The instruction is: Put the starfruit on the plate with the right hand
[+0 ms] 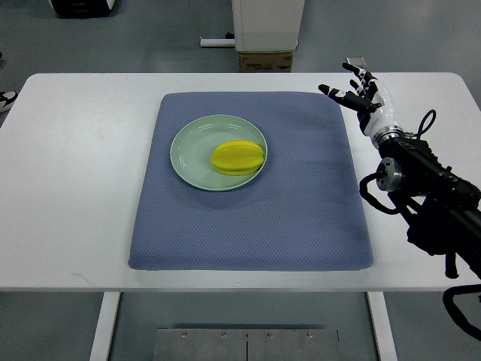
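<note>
A yellow starfruit (pixel 237 158) lies on the right half of a pale green plate (pixel 194 154), which sits on a blue-grey mat (pixel 252 226). My right hand (pixel 358 88) is over the white table at the mat's upper right corner, well to the right of the plate. Its fingers are spread and hold nothing. Its black arm (pixel 432 192) comes in from the right edge. The left arm does not show.
The white table (pixel 75 180) extends around the mat on all sides. A white pillar base with a cardboard box (pixel 265 60) stands on the floor behind the table's far edge.
</note>
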Controlling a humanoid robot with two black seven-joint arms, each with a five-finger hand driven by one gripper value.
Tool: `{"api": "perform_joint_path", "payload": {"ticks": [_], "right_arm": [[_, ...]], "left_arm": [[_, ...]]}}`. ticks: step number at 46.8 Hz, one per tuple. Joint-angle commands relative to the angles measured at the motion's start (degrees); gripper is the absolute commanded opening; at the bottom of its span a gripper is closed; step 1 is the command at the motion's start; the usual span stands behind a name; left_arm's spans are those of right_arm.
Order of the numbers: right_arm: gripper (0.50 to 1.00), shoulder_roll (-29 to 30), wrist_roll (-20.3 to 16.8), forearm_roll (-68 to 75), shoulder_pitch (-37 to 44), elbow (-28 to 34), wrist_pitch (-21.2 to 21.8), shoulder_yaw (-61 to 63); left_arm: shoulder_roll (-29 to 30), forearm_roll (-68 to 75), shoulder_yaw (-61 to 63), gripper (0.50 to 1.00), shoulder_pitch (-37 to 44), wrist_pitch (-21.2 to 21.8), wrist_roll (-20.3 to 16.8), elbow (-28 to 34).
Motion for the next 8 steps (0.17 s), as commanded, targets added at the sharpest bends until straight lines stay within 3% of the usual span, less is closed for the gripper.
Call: {"api": "perform_joint_path", "payload": {"ticks": [1, 8], "right_arm": [[1.0, -0.08, -0.06, -0.08, -0.4, -0.09, 0.0, 0.04], [1.0, -0.08, 0.02, 0.01, -1.01, 0.0, 0.0, 0.04]], "left_arm": [[0.0, -0.03, -0.06, 1.0, -0.01, 0.01, -0.01, 0.0], [0.0, -0.03, -0.06, 1.0, 0.08, 0.01, -0.01, 0.0]]}}
